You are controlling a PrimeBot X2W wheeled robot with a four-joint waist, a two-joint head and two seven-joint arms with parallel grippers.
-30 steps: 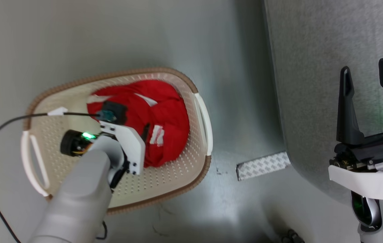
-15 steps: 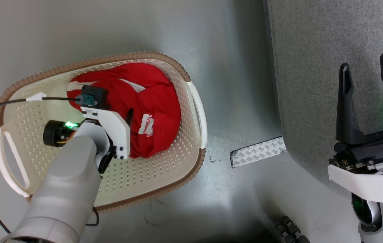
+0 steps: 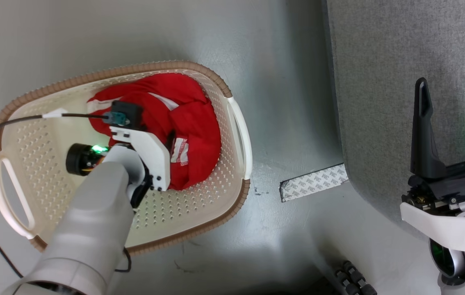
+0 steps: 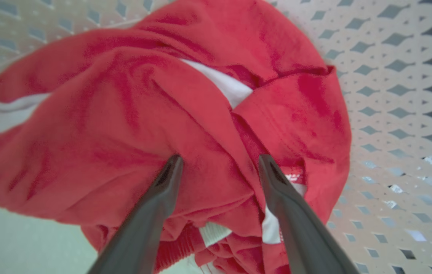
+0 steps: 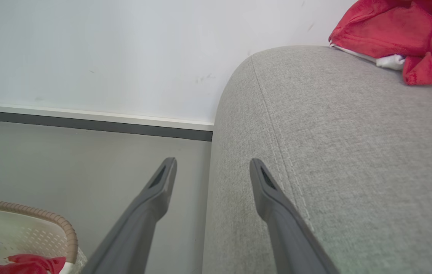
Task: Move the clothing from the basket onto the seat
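Off to the far left, a black cable [image 3: 11, 123] runs in over the basket [image 3: 191, 205] toward the left arm's wrist. The cream basket sits on the grey floor [image 3: 290, 102] and surrounds the left gripper [image 4: 220, 158] on every side, its perforated wall rising just to the gripper's right. That gripper points down into the basket. Its two dark fingers [image 4: 151, 213] are spread apart and their tips are just above the red clothing [image 3: 197, 131], with a raised fold of cloth lying below them, not yet pinched. The clothing is bunched in a heap directly under the gripper and beyond its tips, lying towards the right side of the basket. A white stripe shows past the fingertips, and white trim shows near the right finger. Further right, between the two grippers, a pale strip of tape [image 3: 314, 182] lies on the floor, one end touching the foot of the seat [image 3: 380, 82]. The right gripper [image 3: 446, 73] hangs over the grey seat, well apart from the basket. It holds nothing and its fingers stand wide apart, with the cushion's stitched seam running under its right finger. Ahead of it and to its right, another red garment [image 5: 410, 30] lies crumpled on top of the seat, against the pale wall [image 5: 105, 49].
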